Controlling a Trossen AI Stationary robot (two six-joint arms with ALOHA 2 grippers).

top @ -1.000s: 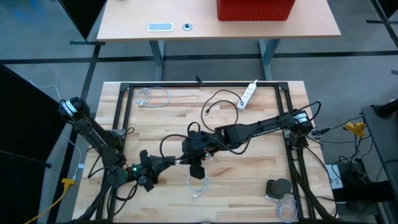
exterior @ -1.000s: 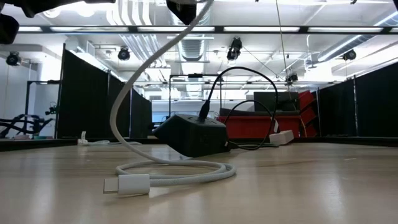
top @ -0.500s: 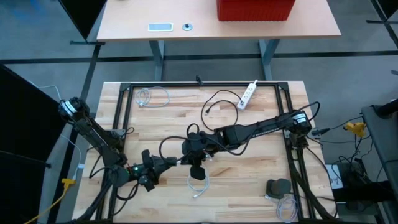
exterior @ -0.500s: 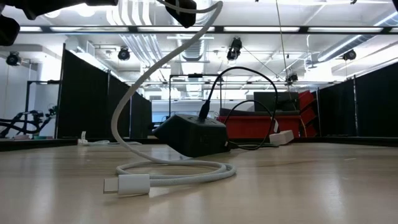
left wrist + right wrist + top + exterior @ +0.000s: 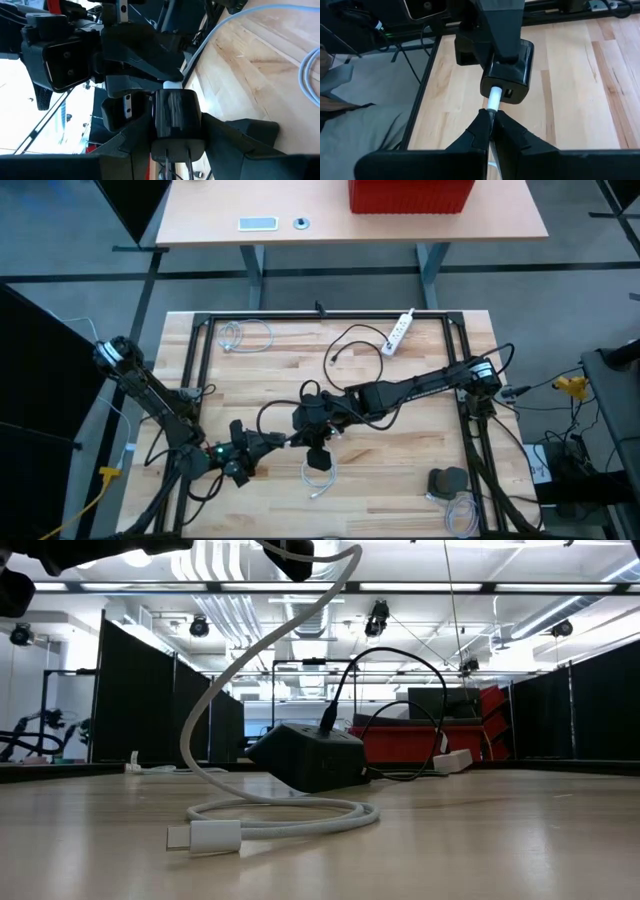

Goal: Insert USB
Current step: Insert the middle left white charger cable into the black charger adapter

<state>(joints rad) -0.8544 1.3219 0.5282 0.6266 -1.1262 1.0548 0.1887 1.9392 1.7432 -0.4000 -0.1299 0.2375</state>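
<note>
The USB plug (image 5: pixel 494 95), white, sits with its tip at the mouth of a port on the black charger block (image 5: pixel 509 75), held in the air above the table (image 5: pixel 420 450), just below centre in the high view. How deep the plug is seated cannot be read.

The right gripper (image 5: pixel 490 121) is closed on the white cable (image 5: pixel 235 690) directly behind the plug. The left gripper (image 5: pixel 172 131) clamps the charger block by its two side faces, approaching from 8 o'clock; the right arm reaches in from 2 o'clock.

Step in hand, judged: final push.
- Keep the plug axis in line with the port.
- Advance straight, without twisting.
- Hold the block rigid against the thrust.
- Leave slack in the cable loop lying on the table at 6 o'clock.
</note>
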